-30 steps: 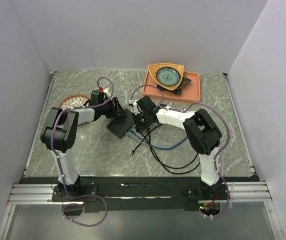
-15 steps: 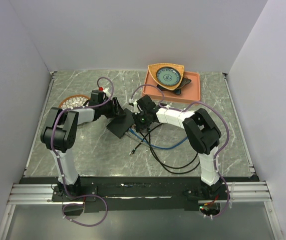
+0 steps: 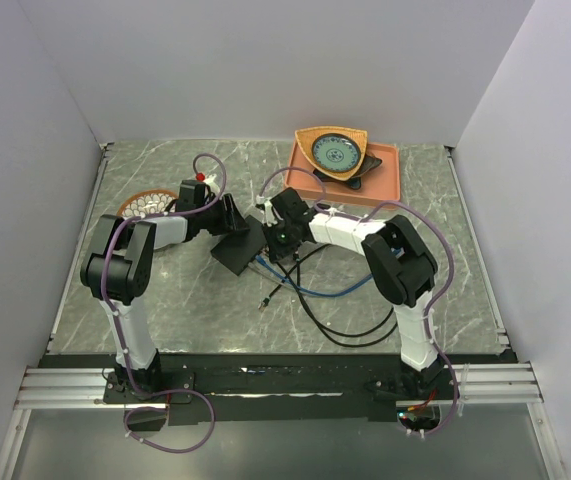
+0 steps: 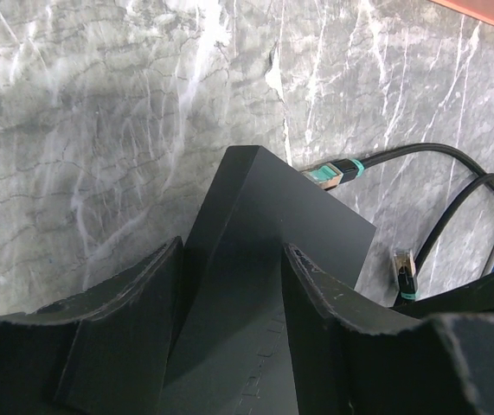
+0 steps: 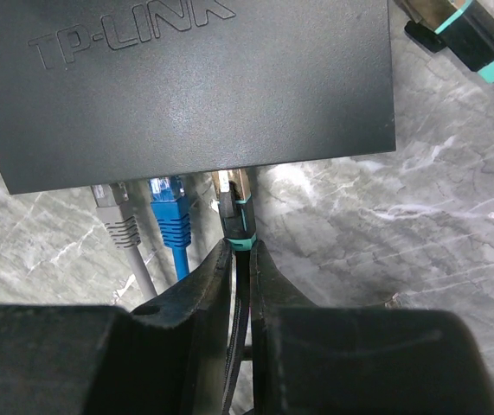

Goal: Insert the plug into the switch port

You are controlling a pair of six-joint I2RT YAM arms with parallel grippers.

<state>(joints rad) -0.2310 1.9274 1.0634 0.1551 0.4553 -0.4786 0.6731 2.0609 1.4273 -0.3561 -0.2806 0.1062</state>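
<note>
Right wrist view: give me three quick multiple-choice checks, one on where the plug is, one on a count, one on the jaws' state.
1. Where is the held plug? A well away from the switch; B at the switch's edge, right of the blue plug; C left of the blue plug.
2. How many other plugs sit along that edge? A none; B two; C four.
3. The right gripper jaws are: A wide open; B shut on nothing; C shut just behind the plug.
Key: B, its tip meets the edge; B, the grey plug and the blue one; C, the jaws pinch its cable end.
</note>
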